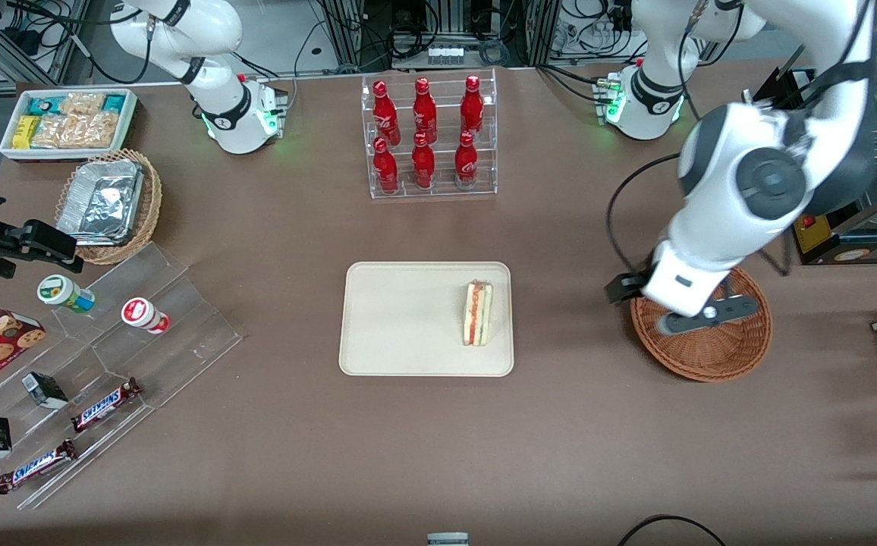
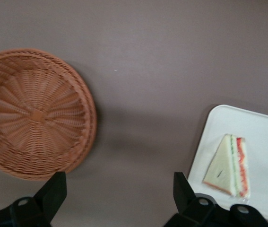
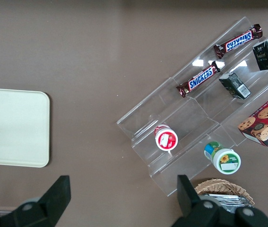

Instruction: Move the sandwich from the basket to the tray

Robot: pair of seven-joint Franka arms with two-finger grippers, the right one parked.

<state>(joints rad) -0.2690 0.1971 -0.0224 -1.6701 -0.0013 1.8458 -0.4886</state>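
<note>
Cream tray (image 1: 378, 318) carries the sandwich (image 1: 478, 312); the wicker basket (image 1: 719, 356) holds nothing.

Clear acrylic stepped shelf (image 1: 173, 318) toward the parked arm's end of the table holds two Snickers bars (image 1: 105, 404) and small cups. Bottle rack (image 1: 431, 136) with six red bottles stands farther from the front camera than the tray. The sandwich lies on the tray, at the edge nearest the basket, filling layers showing. The reddish-brown basket sits on the table toward the working arm's end, well apart from the tray. The gripper (image 1: 700, 315) hangs above the table between the basket and the tray, fingers (image 2: 53, 191) spread wide, gripping nothing.
</note>
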